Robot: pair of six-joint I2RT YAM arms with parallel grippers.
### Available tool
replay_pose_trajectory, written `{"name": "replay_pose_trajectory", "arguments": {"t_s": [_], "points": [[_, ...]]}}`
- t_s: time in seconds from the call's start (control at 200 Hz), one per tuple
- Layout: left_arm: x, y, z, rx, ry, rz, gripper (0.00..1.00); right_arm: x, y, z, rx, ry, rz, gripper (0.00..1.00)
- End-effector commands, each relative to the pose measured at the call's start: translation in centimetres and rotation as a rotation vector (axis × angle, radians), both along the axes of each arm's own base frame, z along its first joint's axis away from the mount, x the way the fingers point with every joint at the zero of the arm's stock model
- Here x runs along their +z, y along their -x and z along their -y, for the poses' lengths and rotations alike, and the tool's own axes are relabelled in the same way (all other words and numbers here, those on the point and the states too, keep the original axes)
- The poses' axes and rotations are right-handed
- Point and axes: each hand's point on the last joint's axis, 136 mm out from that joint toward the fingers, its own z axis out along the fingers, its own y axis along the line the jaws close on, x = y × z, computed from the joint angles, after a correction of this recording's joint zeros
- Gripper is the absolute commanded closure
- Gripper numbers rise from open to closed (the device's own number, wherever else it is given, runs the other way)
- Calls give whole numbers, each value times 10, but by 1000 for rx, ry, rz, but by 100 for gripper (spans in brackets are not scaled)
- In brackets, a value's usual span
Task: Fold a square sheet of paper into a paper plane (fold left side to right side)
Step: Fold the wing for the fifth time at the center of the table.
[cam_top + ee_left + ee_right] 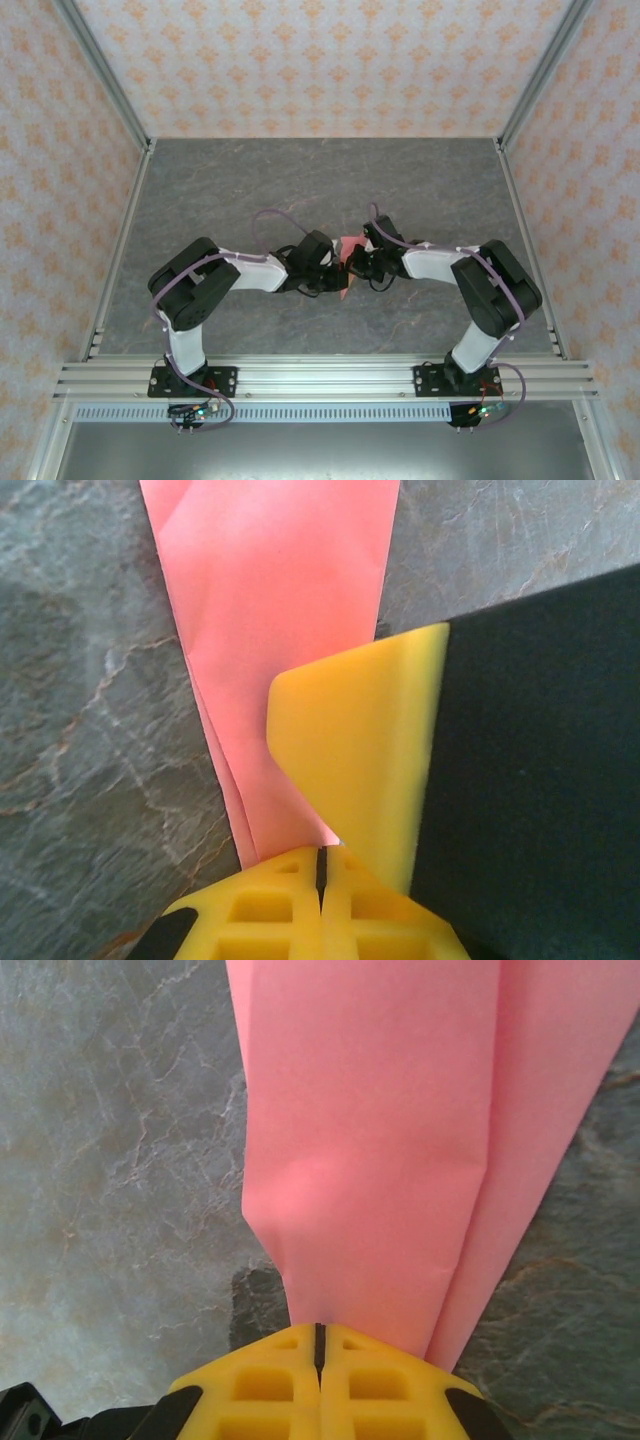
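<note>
The square sheet of paper (349,245) is pink and folded into a narrow, tapering shape. It lies at mid-table between the two wrists. In the left wrist view the paper (280,600) narrows toward my left gripper (322,865), whose yellow jaws are shut with the paper's tip running in at their seam. A yellow finger (360,750) of the right gripper lies over the paper's right edge. In the right wrist view the paper (380,1130) comes straight out of my right gripper (320,1338), shut on its near end, and buckles slightly there. The two grippers (338,275) (358,262) almost touch.
The grey marble-patterned table (220,190) spreads around the arms. Patterned walls and aluminium frame rails (120,250) enclose it on the left, right and far sides. The arm bases sit on a rail (320,378) at the near edge.
</note>
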Motion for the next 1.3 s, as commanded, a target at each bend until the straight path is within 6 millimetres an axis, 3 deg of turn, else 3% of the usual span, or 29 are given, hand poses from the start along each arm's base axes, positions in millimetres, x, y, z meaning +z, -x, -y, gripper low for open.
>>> {"name": "replay_pose_trajectory", "arguments": {"t_s": [0.0,0.32,0.986,1.296], "points": [[-53,27,-28,7,-171,-119,95,-11,-3,14,-4,106,17,97],[-58,30,-32,13,-185,-133,96,-17,-9,22,-5,140,39,97],[-60,32,-33,12,-187,-138,97,-8,-43,50,-50,107,82,97],[-55,30,-31,7,-172,-126,97,28,-51,55,-34,120,160,96]]}}
